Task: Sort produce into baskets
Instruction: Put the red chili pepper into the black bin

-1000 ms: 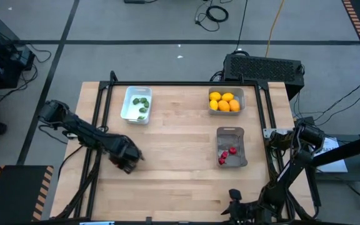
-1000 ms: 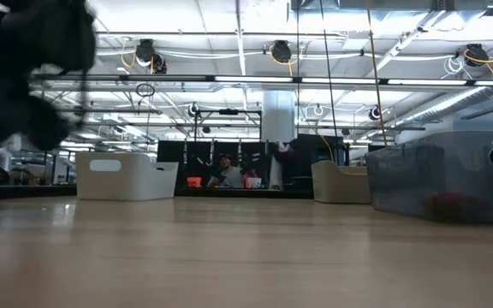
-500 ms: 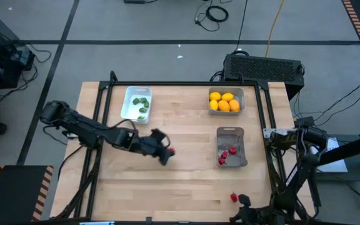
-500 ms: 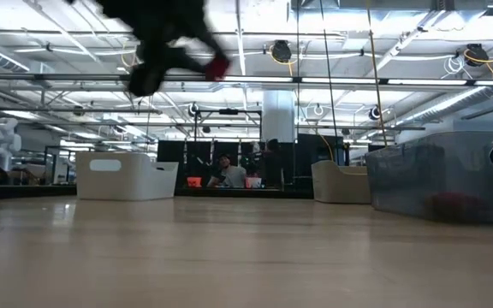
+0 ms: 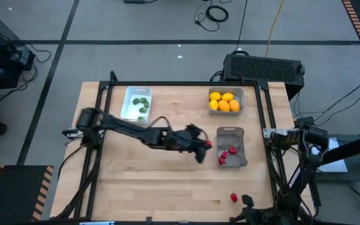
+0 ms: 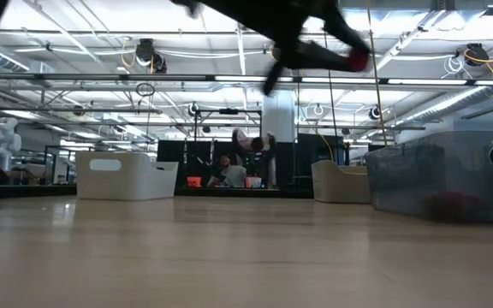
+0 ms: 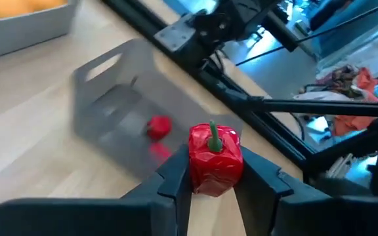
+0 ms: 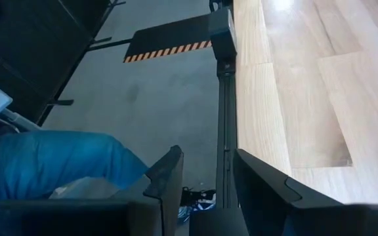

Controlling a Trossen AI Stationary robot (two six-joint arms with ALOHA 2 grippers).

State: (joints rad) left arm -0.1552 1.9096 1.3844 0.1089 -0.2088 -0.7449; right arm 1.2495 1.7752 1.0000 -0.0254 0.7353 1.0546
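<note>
My left gripper (image 5: 203,150) is stretched across the table and is shut on a red piece with a green stem (image 7: 215,157), held above the table just left of the dark grey basket (image 5: 231,132). That basket holds a few red pieces (image 5: 228,154). The white basket (image 5: 129,107) holds green pieces. The pale grey basket (image 5: 242,100) holds yellow-orange fruits (image 5: 224,102). Another red piece (image 5: 234,197) lies on the table near its front edge. My right gripper (image 5: 247,201) is open beside it, at the front edge. My left gripper pinches the red piece by its two opposite sides (image 7: 199,172) between its two fingers (image 7: 176,174). The green stem (image 7: 212,136) points back toward the wrist. The piece is lifted clear of the table, as the low view (image 6: 358,60) shows.
Bare wood lies between the baskets and along the table's left half. A black frame rail (image 5: 264,125) runs along the right edge. A person's leg in blue trousers (image 8: 51,164) shows on the floor beyond the table's edge.
My left gripper has swept from the table's front left toward the right edge, carrying the red piece clear of the table to beside the dark grey basket. My right gripper has drawn back a little toward the near edge, and the loose red piece shows beside it.
</note>
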